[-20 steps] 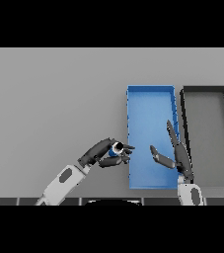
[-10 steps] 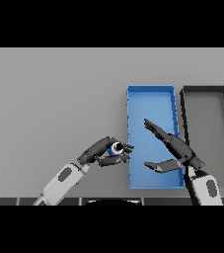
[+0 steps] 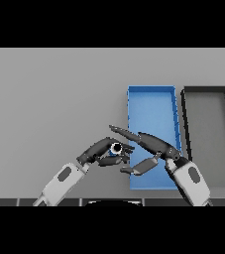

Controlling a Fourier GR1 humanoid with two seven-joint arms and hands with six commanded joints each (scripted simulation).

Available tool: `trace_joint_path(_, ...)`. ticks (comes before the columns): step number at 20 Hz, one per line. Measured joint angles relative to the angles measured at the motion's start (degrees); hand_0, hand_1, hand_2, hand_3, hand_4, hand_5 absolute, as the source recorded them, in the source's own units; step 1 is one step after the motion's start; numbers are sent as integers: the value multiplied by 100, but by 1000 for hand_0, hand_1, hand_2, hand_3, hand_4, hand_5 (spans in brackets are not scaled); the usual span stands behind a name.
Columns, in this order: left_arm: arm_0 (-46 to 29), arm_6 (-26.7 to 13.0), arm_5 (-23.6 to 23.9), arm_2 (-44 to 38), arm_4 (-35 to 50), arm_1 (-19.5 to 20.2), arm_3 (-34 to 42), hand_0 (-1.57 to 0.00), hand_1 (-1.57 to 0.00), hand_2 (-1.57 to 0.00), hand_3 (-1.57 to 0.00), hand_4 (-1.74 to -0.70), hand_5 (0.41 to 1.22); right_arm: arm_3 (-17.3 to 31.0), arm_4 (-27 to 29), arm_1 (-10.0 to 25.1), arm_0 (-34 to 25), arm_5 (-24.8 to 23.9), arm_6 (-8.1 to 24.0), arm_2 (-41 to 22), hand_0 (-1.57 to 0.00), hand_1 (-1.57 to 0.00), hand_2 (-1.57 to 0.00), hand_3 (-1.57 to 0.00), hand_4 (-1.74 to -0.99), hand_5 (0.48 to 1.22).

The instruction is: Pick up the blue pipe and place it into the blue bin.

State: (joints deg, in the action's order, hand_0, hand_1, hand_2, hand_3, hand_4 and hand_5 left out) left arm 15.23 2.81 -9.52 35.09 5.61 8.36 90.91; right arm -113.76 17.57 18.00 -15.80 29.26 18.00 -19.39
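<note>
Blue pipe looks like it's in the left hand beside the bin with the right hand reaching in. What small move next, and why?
Probably bring the right hand a little further left until its open fingers bracket the blue pipe. The left hand holds the pipe just left of the blue bin, outside its wall, and the right hand is nearest the bin.

There is a single view, from the robot's head, looking steeply down and forward at the table [image 3: 49, 94] from fairly near. The far side of the table lies toward the top, and both arms enter from the lower edge. The left hand [image 3: 104, 151] and the right hand [image 3: 148, 144] sit low and near the middle, so the camera looks almost straight down on them. The blue bin [image 3: 151, 96] reaches up from under the right hand, and the black bin [image 3: 205, 90] lies on that hand's right, close to the picture's right edge. No second view shares this scene.
</note>
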Motion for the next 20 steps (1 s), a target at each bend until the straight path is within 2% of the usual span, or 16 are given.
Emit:
trace_joint_path(2, -31, 42, -100, 0, 54, 14, -60, -1571, -1571, -1571, -1536, -1741, 1221, 139, -2, -130, -241, 29, 136, -116, 1, 1, 1, 1, -1225, 529)
trace_joint_path(4, -4, -84, -47, 70, -45, -43, -21, -1571, -1571, -1571, -1538, -1741, 1221, 353, -63, -296, -507, 70, 193, -204, 1, 1, 1, 1, -1219, 511)
trace_joint_path(5, -10, 13, -43, 41, -76, 29, 45, -1571, -1571, -1571, -1540, -1740, 1221, 435, -109, -407, -555, 91, 202, -292, 1, 1, 1, 1, -1218, 508)
trace_joint_path(7, -32, -23, -80, 19, -48, 73, 46, -1571, -1571, -1571, -1484, -1736, 1221, 591, -28, -496, -792, 151, 240, -304, -53, -84, -102, -46, -1245, 506)
trace_joint_path(8, -63, -61, -159, 27, 67, 44, 53, -1394, -1326, -1320, -1288, -1737, 1221, 735, -25, -610, -973, 157, 342, -346, -181, -225, -237, -161, -1294, 509)
trace_joint_path(9, -24, -20, -102, 77, -168, 119, 72, -1182, -1078, -1063, -1030, -1682, 1221, 802, 4, -693, -1085, 168, 381, -380, -345, -375, -379, -296, -1335, 507)
trace_joint_path(10, 18, -367, -176, 138, -363, 343, 78, -991, -878, -850, -824, -1552, 1221, 815, 55, -647, -1150, 250, 398, -373, -527, -534, -531, -440, -1362, 508)
trace_joint_path(11, 124, -693, -271, 198, -435, 389, 110, -818, -706, -680, -659, -1480, 1221, 911, 47, -690, -1274, 281, 477, -388, -718, -699, -739, -635, -1430, 522)
trace_joint_path(12, 128, -955, -258, 165, -490, 359, 153, -776, -706, -686, -583, -1533, 1221, 932, 49, -706, -1297, 321, 362, -423, -888, -873, -905, -768, -1486, 550)
trace_joint_path(13, 61, -870, -190, 123, -569, 260, 79, -935, -879, -863, -781, -1574, 1221, 986, 144, -756, -1287, 379, 299, -494, -1025, -1013, -1038, -868, -1530, 606)
trace_joint_path(14, 64, -791, -136, 66, -650, 184, 60, -1063, -1017, -969, -939, -1607, 1221, 1006, 367, -766, -1301, 391, 220, -534, -1134, -1124, -1145, -957, -1562, 666)
trace_joint_path(15, -10, -729, -146, 16, -571, 136, 76, -1164, -1128, -1051, -1065, -1634, 1221, 1041, 551, -759, -1358, 377, 301, -566, -1221, -1214, -1230, -1080, -1526, 728)
trace_joint_path(16, -74, -707, -196, -20, -469, 91, 105, -1246, -1217, -1115, -1166, -1655, 1221, 1080, 677, -785, -1383, 286, 315, -615, -1291, -1285, -1298, -1178, -1495, 826)
trace_joint_path(18, -205, -769, -250, -93, -341, -52, 192, -1363, -1344, -1254, -1312, -1686, 1221, 1064, 805, -706, -1258, 171, -251, -685, -1392, -1388, -1396, -1320, -1452, 968)
trace_joint_path(19, -272, -642, -237, -114, -321, -131, 174, -1404, -1390, -1310, -1364, -1697, 1221, 1100, 798, -654, -1344, 129, -294, -707, -1428, -1425, -1431, -1370, -1441, 1019)
trace_joint_path(20, -255, -711, -241, -173, -312, -179, 192, -1438, -1426, -1348, -1405, -1706, 1221, 1073, 551, -536, -1399, 120, -612, -752, -1456, -1454, -1459, -1410, -1447, 1059)
